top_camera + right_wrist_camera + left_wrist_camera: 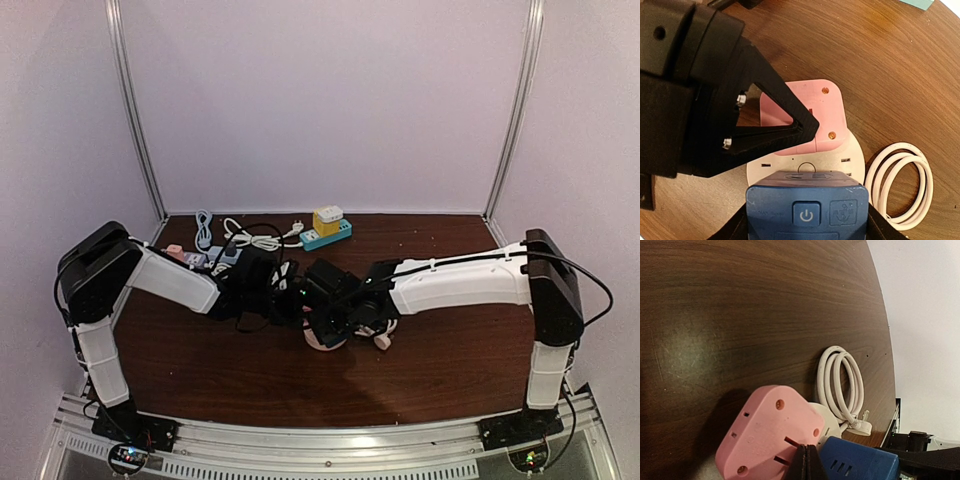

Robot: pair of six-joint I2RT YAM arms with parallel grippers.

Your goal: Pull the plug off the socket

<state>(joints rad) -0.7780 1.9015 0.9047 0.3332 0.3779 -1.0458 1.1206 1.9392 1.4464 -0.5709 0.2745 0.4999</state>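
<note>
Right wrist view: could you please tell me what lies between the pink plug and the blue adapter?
In the right wrist view, a bare strip of the round white socket shows between the pink plug and the blue adapter.

Dark wood-grain desk [230, 375], round white socket [854, 157] lying near its middle, coiled white cord [924, 182] just beside the socket, teal power strip [326, 237] well beyond the socket at the back edge, white cable bundle [255, 238] and grey cable [204, 230] also beyond the socket along that edge.
</note>
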